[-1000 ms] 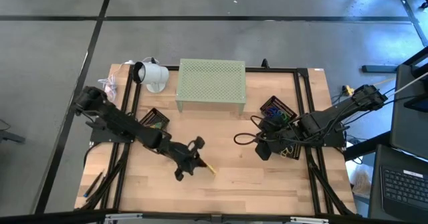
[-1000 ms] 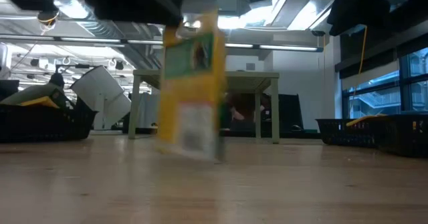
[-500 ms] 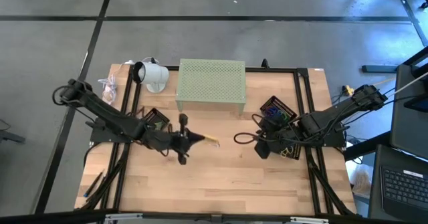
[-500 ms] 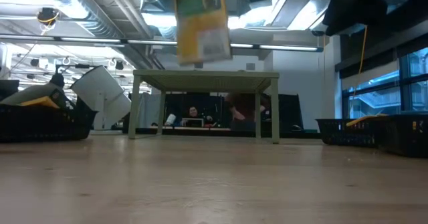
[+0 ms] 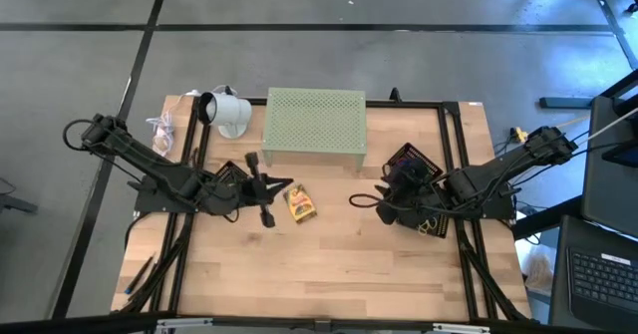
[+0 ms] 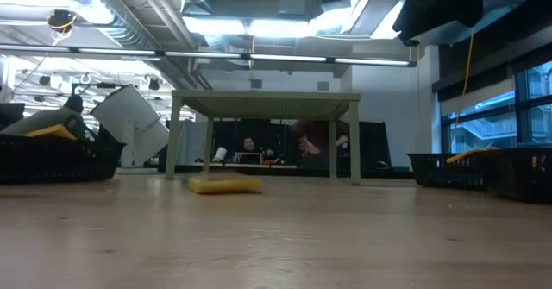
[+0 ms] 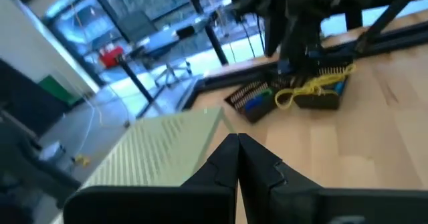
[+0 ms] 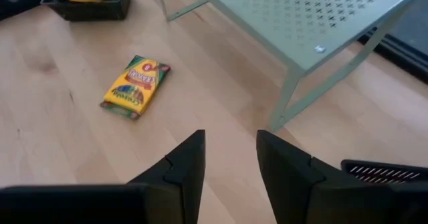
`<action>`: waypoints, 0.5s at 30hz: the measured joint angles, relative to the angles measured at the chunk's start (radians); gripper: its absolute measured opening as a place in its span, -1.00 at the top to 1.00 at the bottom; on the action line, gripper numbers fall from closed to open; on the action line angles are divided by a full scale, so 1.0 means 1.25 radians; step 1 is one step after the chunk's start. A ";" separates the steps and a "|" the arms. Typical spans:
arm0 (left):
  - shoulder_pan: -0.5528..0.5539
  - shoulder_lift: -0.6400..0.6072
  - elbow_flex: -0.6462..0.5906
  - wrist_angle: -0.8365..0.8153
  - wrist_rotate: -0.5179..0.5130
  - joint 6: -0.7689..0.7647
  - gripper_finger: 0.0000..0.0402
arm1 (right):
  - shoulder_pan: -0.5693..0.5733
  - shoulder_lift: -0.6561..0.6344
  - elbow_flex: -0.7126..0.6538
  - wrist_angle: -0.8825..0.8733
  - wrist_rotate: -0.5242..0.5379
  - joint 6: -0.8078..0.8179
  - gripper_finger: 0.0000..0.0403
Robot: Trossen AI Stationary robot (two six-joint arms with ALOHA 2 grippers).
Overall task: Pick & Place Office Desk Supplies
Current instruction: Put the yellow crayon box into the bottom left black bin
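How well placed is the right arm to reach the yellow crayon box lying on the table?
Probably yes. The crayon box lies flat on bare wood, with nothing between it and the open right gripper, which points towards it.

1. A pale green perforated stand [image 5: 314,125] stands at the counter's [image 5: 339,269] far edge.
2. A white lamp-like device [image 5: 225,112] sits near the far left corner.
3. Black mesh trays [image 5: 413,165] lie along the right edge.

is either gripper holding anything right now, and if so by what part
Nothing is held. The yellow crayon box lies flat on the table, apart from the shut left gripper. The right gripper is open and empty.
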 joint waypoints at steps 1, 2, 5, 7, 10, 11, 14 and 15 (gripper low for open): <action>0.000 -0.008 0.000 -0.029 0.002 -0.026 1.00 | 0.000 0.000 0.000 0.000 0.007 0.000 0.31; 0.000 -0.015 0.000 -0.058 0.010 -0.056 0.99 | 0.000 0.000 0.000 0.000 0.010 0.000 0.31; 0.000 -0.023 0.000 -0.153 0.092 -0.134 1.00 | -0.001 0.000 0.000 0.000 0.011 -0.001 0.31; 0.002 -0.016 0.000 -0.205 0.188 -0.162 1.00 | -0.001 0.000 0.000 0.000 0.011 0.000 0.31; 0.003 0.023 0.000 -0.236 0.268 -0.199 0.97 | -0.001 0.000 0.000 0.000 0.011 0.000 0.31; 0.002 0.039 0.000 -0.236 0.280 -0.200 0.95 | -0.001 0.000 0.000 0.000 0.012 0.000 0.31; 0.002 0.096 0.000 -0.229 0.297 -0.200 0.85 | -0.001 0.000 0.000 0.008 0.013 0.000 0.31; 0.002 0.118 0.000 -0.229 0.300 -0.198 0.80 | -0.001 0.000 0.000 0.011 0.013 -0.001 0.31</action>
